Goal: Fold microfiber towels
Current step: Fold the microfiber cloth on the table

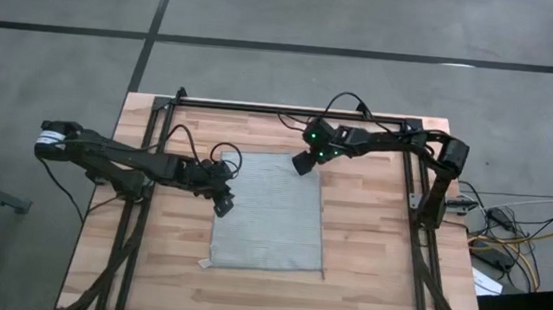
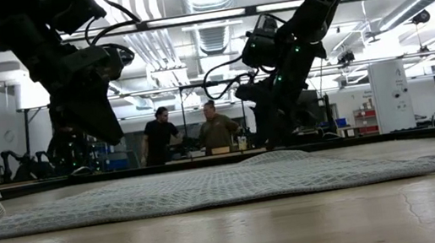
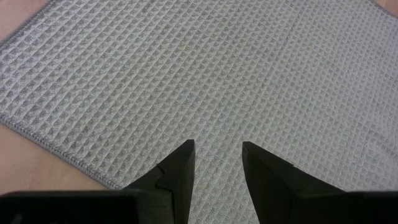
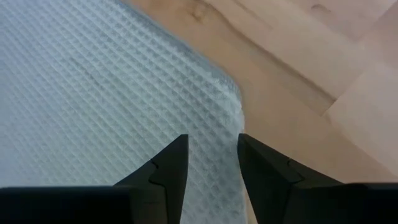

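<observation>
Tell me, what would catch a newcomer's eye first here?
Probably the grey-green waffle-weave microfiber towel, spread nearly flat in the middle of the wooden slatted table. Two dark arms reach over it: the left gripper at its left edge, the right gripper above its far right corner, both with fingers apart and holding nothing.

Overhead, table-level, two wrist cameras; all share towel (image 1: 269, 213).

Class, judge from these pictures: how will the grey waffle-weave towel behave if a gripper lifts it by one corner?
The towel lies flat, with a small hump in the low view, so it probably droops limply. It looks thin, likely light. Its textured weave should grip rather than slip.
</observation>
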You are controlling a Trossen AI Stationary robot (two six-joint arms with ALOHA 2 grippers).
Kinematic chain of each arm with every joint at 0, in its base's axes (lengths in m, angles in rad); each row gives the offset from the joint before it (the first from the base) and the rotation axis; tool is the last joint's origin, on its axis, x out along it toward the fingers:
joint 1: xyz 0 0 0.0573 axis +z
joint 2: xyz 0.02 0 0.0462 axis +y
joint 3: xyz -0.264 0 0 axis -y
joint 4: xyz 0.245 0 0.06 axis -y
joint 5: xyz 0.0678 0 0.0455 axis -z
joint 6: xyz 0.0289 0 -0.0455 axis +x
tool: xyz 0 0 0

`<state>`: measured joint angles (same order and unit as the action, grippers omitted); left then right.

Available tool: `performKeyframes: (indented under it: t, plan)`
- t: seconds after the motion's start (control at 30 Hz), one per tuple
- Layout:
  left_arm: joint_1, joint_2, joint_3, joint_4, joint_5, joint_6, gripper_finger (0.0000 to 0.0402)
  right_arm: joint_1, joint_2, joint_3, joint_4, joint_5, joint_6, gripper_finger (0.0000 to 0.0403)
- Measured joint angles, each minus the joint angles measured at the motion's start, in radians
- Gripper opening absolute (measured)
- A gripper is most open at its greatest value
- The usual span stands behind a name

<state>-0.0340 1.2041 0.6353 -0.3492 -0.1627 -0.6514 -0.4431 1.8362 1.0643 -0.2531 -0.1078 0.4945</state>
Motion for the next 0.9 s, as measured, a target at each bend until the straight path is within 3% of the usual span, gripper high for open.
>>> performKeyframes:
  t: [0.2, 0.9]
  plan:
    - [0.0, 0.0, 0.0, 0.0, 0.0, 0.0, 0.0138, 0.0, 0.0, -0.02, 0.003, -0.003, 0.012, 0.0125]
    - [0.0, 0.0, 0.0, 0.0, 0.0, 0.0, 0.0138, -0.014, 0.0, -0.064, 0.082, 0.006, 0.018, 0.0155]
